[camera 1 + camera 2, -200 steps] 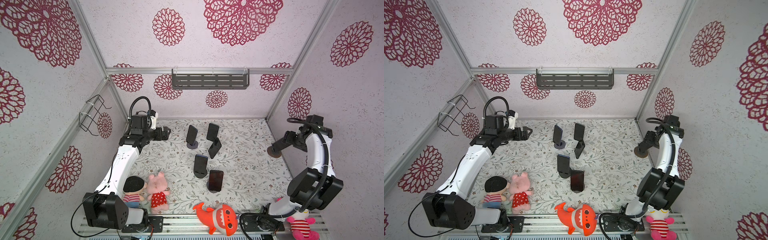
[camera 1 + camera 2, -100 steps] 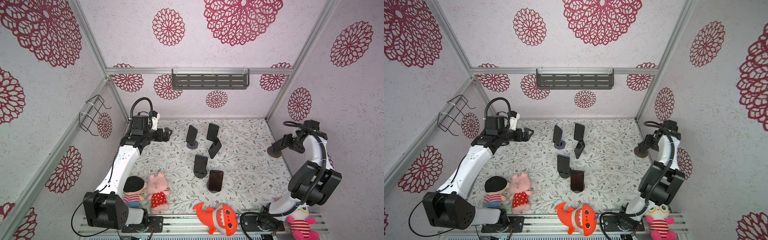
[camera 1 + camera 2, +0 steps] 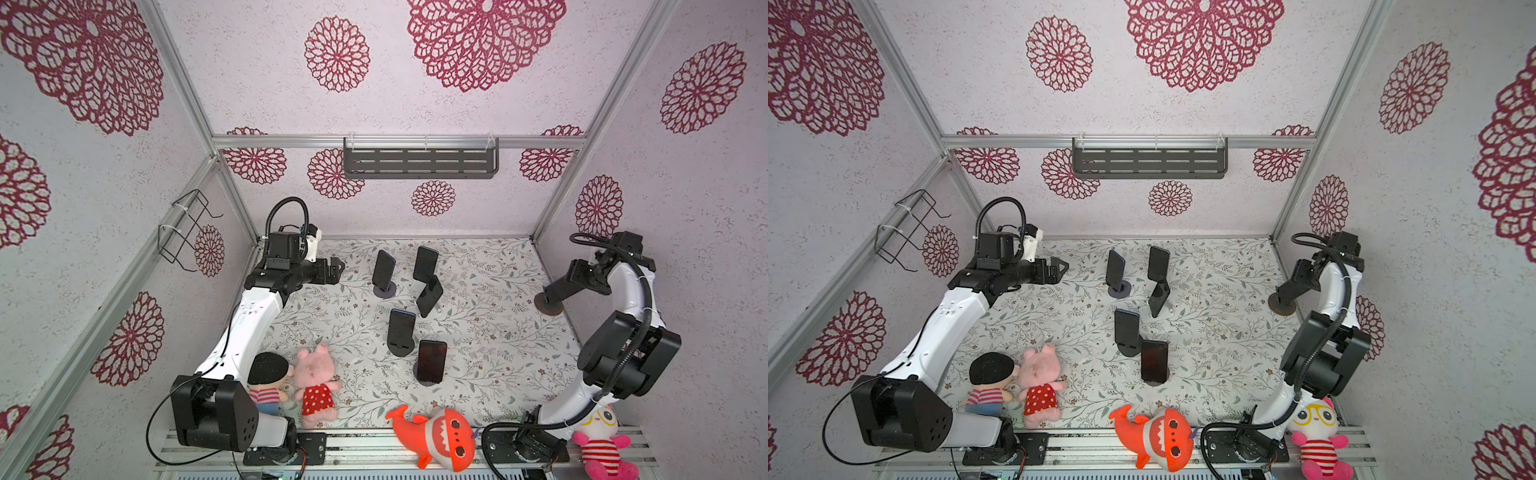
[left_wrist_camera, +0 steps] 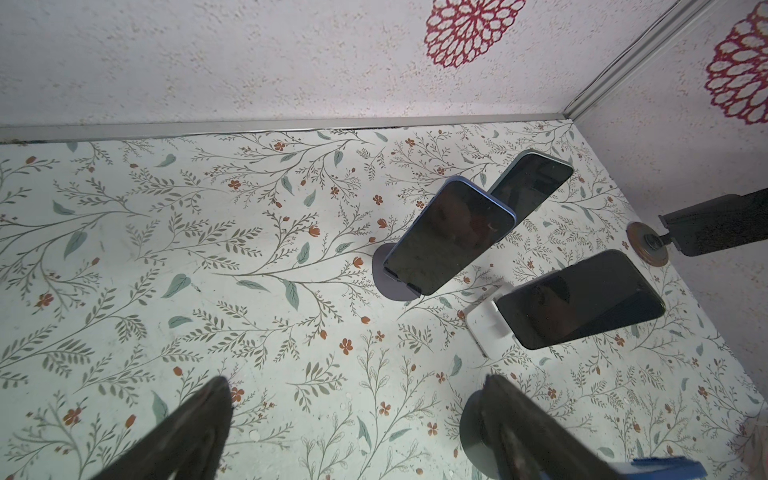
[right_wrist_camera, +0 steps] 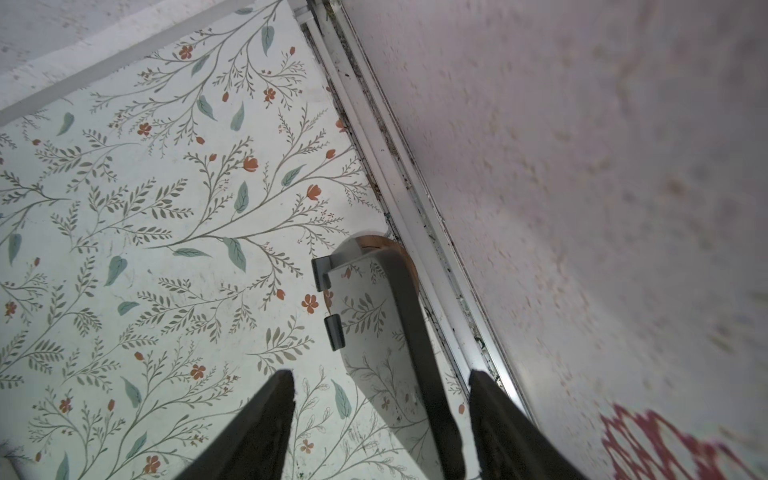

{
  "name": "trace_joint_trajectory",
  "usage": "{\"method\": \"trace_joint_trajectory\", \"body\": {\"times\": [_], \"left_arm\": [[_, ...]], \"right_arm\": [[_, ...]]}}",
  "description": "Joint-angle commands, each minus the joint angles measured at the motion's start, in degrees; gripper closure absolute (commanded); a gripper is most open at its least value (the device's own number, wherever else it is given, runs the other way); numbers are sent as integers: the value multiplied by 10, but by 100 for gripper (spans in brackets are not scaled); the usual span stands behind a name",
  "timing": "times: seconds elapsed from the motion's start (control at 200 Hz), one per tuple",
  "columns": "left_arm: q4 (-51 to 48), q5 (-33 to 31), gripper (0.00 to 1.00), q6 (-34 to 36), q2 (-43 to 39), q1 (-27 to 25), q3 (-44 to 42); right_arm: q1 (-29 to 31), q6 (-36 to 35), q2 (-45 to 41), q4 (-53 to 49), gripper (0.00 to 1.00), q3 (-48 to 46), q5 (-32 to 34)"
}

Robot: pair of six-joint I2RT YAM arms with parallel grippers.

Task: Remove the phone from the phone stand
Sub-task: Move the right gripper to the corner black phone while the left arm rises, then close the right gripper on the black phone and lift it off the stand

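Surface (image 3: 478, 332) in both top views is taken up about its middle by five propped handsets. A blue-edged phone (image 3: 383, 267) on a round purple stand (image 3: 385, 291) and a second phone (image 3: 425, 262) are placed nearest the back edge. A third phone (image 3: 429, 296) is set just in front of them, and a fourth phone (image 3: 401, 326) and a fifth phone (image 3: 431, 360) toward the front edge. The left claw (image 3: 334, 266) is held above the surface near the back left corner, pointed at the blue-edged phone and apart from it, jaws spread wide with nothing between them. The right claw (image 3: 555, 291) is set low at the right edge, over a phone on a stand (image 3: 548, 308) with a round brown base.

From the left wrist, the blue-edged phone (image 4: 449, 237) is seen leaning on the round purple stand (image 4: 390, 282), the second phone (image 4: 530, 189) behind it and the third phone (image 4: 582, 299) on a white stand (image 4: 486, 328). The left claw's fingers (image 4: 199, 428) are parted wide — only bare surface is framed between the tips.

From the right wrist, the stand (image 5: 399, 316) is found hard by the rail at the right edge. Its phone is bracketed by the right claw's fingers (image 5: 257, 428), with a clear gap on one side, so the jaws are parted. Contact on the other side cannot be told.
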Motion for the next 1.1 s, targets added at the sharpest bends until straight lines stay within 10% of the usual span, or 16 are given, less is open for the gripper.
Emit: {"method": "trace_joint_trajectory", "body": {"times": [0.0,1.091], "left_arm": [[14,0,3,8,13,-8,5],[8,-69,3,-2,37,-88,49]], "right_arm": [[-6,-32,1,3,31,22,5],[-14,-67,22,-18,73,39,6]]}}
